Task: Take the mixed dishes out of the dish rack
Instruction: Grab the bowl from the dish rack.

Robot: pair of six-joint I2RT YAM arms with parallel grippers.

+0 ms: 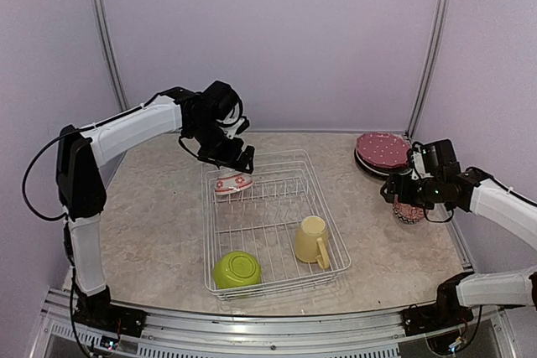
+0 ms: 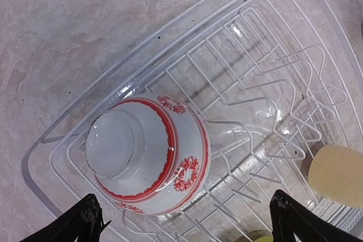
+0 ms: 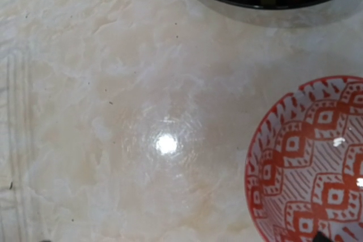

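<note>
Marbled table [image 1: 159, 207] from above: one dish rack [image 1: 260, 224] holding three dishes: upturned red-white bowl [image 1: 232, 183], lime bowl [image 1: 237, 270], yellow mug [image 1: 311, 240]. Left wrist: left hand [image 2: 184, 219] spread open, hovering over red-white bowl. Right wrist: right hand [image 1: 409, 197] released above one red-patterned bowl [image 3: 312, 162].

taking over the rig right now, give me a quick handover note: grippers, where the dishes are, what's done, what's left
Left gripper: open, poised over the red and white bowl, which sits upside down in the far left corner of the rack; not gripped.
Right gripper: open, above the red patterned bowl, which stands on the table to the right of the rack.
Done: plates stacked on the table at far right, pink dotted one on top; red patterned bowl out.
Left: red and white bowl, green bowl and yellow mug, all in the rack.
</note>
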